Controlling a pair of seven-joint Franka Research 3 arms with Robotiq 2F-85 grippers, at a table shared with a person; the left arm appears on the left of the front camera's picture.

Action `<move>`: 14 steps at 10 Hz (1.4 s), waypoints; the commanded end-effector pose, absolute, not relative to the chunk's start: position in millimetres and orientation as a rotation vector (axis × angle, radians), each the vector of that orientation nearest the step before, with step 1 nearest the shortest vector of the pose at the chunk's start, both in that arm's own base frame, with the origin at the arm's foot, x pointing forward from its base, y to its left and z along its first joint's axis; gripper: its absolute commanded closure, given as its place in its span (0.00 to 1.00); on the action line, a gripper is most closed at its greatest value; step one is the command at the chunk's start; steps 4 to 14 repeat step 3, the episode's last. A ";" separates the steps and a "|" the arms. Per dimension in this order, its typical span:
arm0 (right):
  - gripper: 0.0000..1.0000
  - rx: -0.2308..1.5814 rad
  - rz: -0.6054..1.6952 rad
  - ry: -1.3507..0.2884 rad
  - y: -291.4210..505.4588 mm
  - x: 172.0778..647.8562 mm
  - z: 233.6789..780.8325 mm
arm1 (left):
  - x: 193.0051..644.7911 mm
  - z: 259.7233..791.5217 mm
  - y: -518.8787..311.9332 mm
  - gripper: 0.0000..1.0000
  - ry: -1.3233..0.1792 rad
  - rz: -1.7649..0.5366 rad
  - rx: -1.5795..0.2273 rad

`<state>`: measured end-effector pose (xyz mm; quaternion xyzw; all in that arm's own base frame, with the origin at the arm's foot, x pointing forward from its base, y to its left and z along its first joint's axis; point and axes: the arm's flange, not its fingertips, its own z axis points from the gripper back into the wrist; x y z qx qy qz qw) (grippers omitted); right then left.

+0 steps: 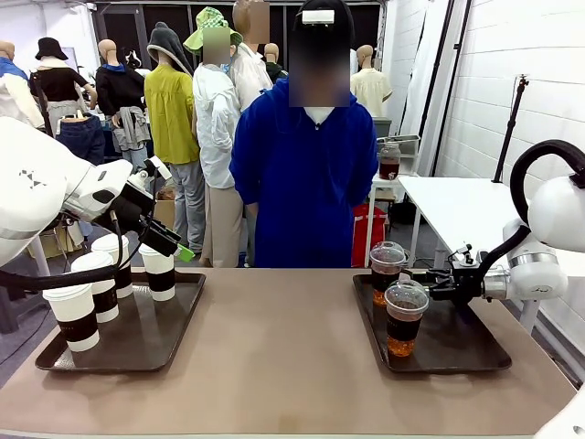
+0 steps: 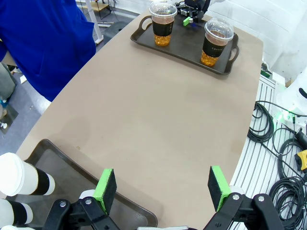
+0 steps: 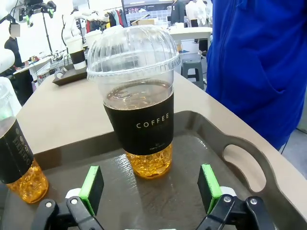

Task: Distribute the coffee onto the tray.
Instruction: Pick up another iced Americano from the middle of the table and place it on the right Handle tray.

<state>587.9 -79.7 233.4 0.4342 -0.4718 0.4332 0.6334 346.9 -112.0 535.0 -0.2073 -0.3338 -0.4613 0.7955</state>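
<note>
— While my right tool [image 3: 150, 191] sits spread wide on the right tray [image 1: 475, 352], level with the far dome-lidded cup [image 3: 139, 103], how should I take it?

— Judging from here, I'd ease straight forward until both pads flank the black band, then close gently; the clear plastic looks soft and the dark drink fills about half of it.

— And where is the rest of the coffee?

— The second dome-lidded cup [image 1: 405, 317] stands just beside it on the same tray. Four tall white paper cups [image 1: 102, 274] with dark bands crowd the left tray [image 1: 160, 343].

— My left tool [image 2: 163, 189]?

— Spread open too, holding nothing, hanging over the near edge of that left tray above the tabletop [image 1: 283, 357].
</note>
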 end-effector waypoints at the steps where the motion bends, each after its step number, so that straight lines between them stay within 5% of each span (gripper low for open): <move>1: 0.00 0.995 0.992 -1.079 -79.3 589.2 232.3 | 349.4 532.5 -110.0 0.00 -0.727 -1.003 -0.458; 14: 0.00 0.995 0.992 -1.079 -79.3 589.2 232.3 | 349.4 532.5 -110.0 0.00 -0.727 -1.003 -0.458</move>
